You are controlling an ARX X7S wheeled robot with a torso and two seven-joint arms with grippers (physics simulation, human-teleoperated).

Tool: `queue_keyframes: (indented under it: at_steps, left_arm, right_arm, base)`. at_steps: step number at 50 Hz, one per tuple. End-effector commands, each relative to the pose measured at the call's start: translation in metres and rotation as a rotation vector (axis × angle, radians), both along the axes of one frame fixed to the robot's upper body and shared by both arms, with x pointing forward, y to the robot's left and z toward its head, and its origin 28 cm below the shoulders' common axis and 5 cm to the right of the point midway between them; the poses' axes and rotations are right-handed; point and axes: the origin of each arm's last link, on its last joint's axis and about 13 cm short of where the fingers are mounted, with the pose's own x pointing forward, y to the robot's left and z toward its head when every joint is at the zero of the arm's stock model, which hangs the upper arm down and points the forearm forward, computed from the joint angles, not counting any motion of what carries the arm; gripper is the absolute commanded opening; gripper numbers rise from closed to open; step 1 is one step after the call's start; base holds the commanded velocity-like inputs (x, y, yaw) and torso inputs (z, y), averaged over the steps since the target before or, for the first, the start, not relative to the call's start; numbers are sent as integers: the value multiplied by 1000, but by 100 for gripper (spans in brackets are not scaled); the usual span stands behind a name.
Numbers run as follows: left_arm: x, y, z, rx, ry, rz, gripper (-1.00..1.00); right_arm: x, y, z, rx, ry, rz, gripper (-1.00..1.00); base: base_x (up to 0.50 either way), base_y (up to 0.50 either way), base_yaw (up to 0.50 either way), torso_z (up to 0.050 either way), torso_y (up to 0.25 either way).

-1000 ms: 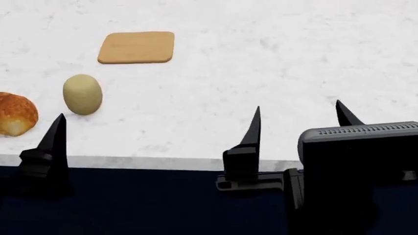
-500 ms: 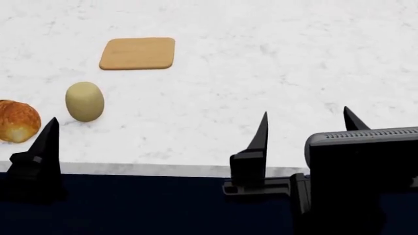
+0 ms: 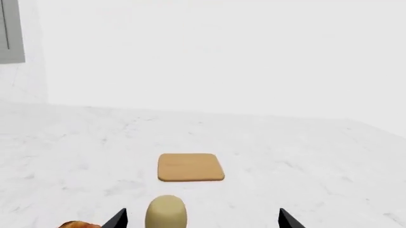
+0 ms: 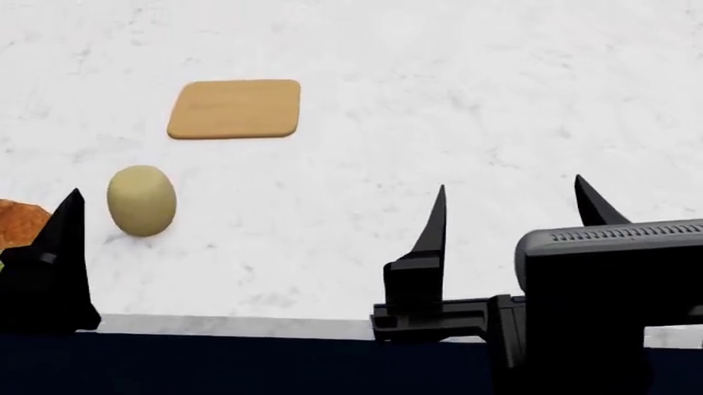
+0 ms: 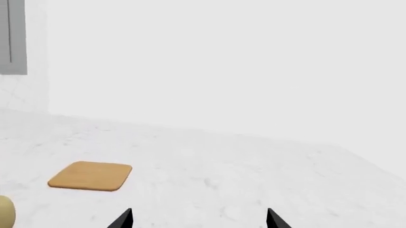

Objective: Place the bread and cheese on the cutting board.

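The tan cutting board lies flat on the white marble counter. The pale cheese sits nearer me, left of the board. The golden-brown bread shows only in part at the far left edge, behind my left gripper's one visible finger. My left gripper is open and empty, short of the cheese, with the bread to one side and the board beyond. My right gripper is open and empty over the counter's front edge. The right wrist view shows that gripper, the board and a sliver of cheese.
The counter's front edge runs across the bottom of the head view, with dark floor below it. A plain white wall stands behind the counter, with a grey panel at its far left.
The board and cheese have slid lower in the head view as the view moved. The bread has slipped further off the left edge. My left finger has shifted left.
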Motion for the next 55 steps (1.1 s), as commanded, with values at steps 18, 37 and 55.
queue_keyframes:
  at_steps: [18,37,55]
  left_arm:
    - [-11,1,15,3,-33,-2,100]
    - [-13,-5,16,21,-23,-30,100]
    - [-16,-8,19,33,-21,-45,100]
  right_arm:
    - [-3,-1,4,28,-26,-1,100]
    - [-6,-3,3,-17,-23,-17,100]
    - [-8,-4,4,-32,-14,-14,100]
  base:
    - [361,308,0,0,0]
    - [435,304,0,0,1]
    - [497,189,0,0,1]
